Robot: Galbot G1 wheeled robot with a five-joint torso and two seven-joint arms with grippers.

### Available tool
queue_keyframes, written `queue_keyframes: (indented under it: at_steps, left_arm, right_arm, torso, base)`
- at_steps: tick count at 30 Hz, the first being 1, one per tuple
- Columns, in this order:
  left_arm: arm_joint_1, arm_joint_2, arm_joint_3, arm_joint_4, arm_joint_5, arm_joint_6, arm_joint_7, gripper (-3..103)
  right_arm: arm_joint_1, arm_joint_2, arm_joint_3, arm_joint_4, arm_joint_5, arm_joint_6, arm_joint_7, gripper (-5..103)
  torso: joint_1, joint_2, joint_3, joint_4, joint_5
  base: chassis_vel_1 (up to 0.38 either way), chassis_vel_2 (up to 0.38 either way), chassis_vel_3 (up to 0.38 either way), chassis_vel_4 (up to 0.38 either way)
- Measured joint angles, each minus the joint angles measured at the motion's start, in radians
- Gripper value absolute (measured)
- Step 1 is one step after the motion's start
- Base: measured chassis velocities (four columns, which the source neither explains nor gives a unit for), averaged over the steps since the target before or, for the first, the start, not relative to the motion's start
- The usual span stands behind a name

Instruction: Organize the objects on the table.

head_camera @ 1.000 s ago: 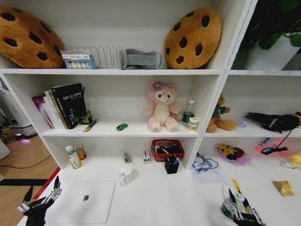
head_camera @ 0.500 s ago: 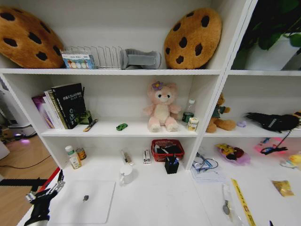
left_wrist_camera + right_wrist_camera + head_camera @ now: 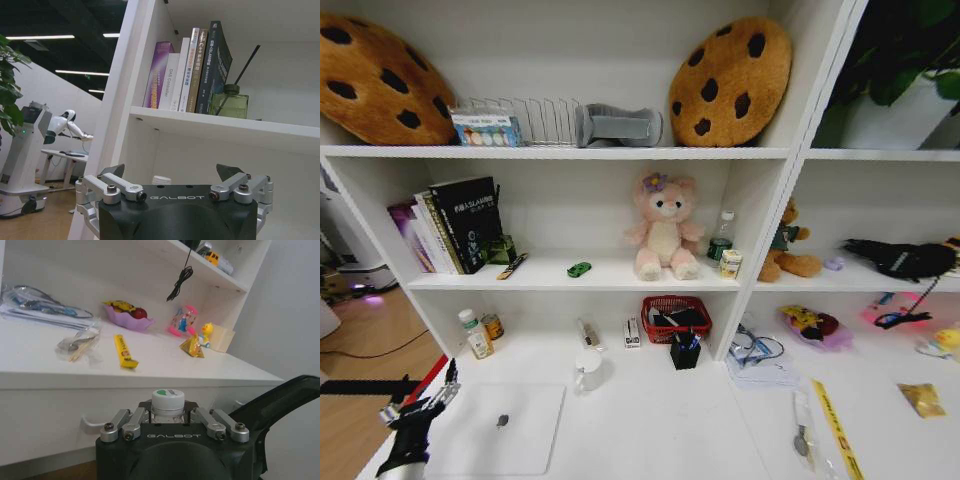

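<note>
Sitting between the fingers (image 3: 131, 419) of the right gripper (image 3: 167, 414), a white-capped bottle (image 3: 167, 400).

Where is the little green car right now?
In the head view the tiny green toy car sits on the middle shelf, between the pink plush toy on its right and the books farther to its left, above the closed laptop on the table.

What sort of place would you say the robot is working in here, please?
Probably an office or lab workstation: a long white desk top joined to tall white shelving, a slim silver closed laptop, upright books, and another white robot in the room behind.
</note>
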Motion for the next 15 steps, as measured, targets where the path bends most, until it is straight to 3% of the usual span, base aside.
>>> queue_keyframes:
  at_steps: [15]
  left_arm:
    - [0.009,-0.039,-0.04,-0.074,0.06,0.095,-0.039,100]
  right_arm:
    - [0.283,-0.124,-0.117,-0.445,0.026,0.02,-0.037,30]
  torso:
    - [0.0,0.0,0.0,-0.0001,0.0]
  base:
    - [0.0,0.0,0.0,0.0]
